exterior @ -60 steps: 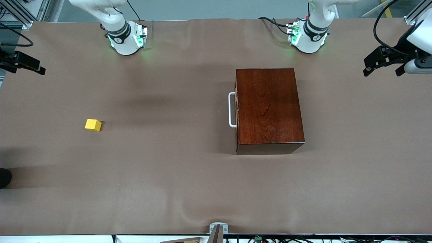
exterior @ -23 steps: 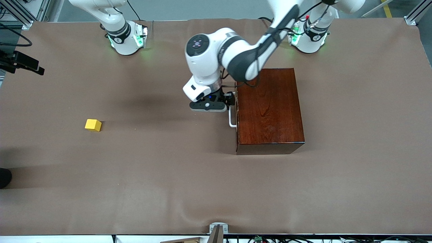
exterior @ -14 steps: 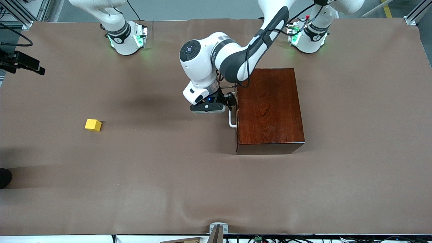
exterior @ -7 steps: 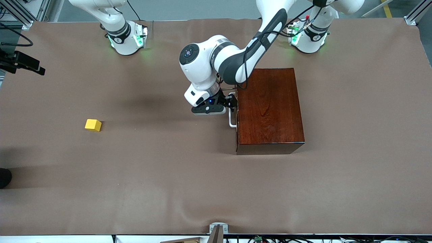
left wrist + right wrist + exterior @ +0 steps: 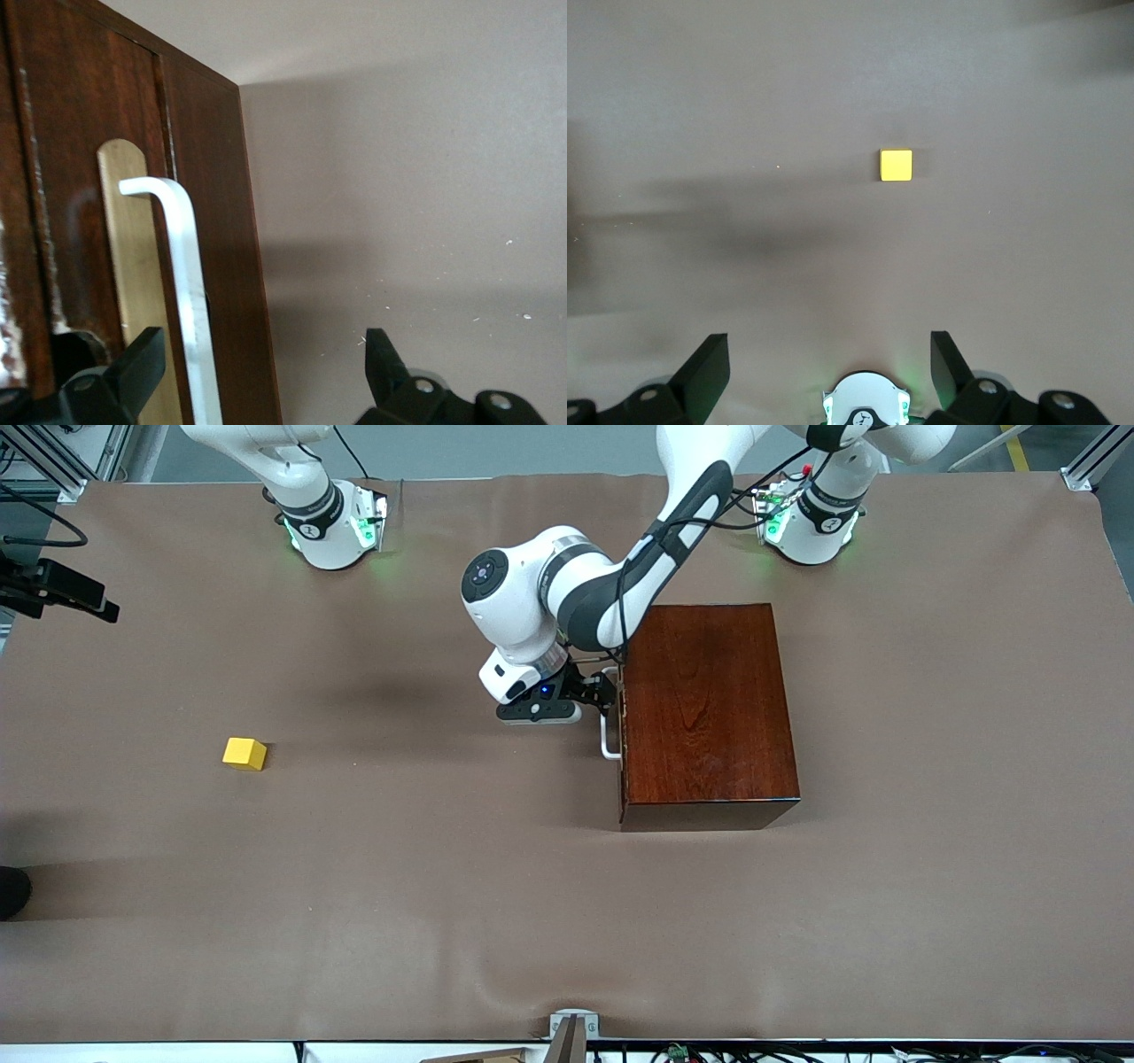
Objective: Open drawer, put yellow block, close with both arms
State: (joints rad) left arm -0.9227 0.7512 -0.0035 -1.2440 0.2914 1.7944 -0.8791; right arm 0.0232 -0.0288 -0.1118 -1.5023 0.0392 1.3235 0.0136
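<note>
The left arm (image 5: pixel 620 584) has been swinging in from the table's edge and is now settling at the drawer (image 5: pixel 622 717) front, its gripper having come down and across to the handle over the last second. The left gripper (image 5: pixel 257 372) is standing with its fingers spread wide, one finger (image 5: pixel 124 376) against the dark front and the other out over the cloth, so the white bar is sitting between them without being pinched yet; that straddle is what a pull needs, and closing on the bar looks like the next step. The drawer is sitting fully shut in the box (image 5: pixel 704 708), which is lying nearer the left arm's base.

The block (image 5: pixel 244 753) is resting on the cloth well apart from the box, toward the right arm's end. The right arm (image 5: pixel 292 478) is waiting, its gripper (image 5: pixel 828 376) hanging high with fingers parted, looking straight down on the block, presumably ready to fetch it once the drawer is out
</note>
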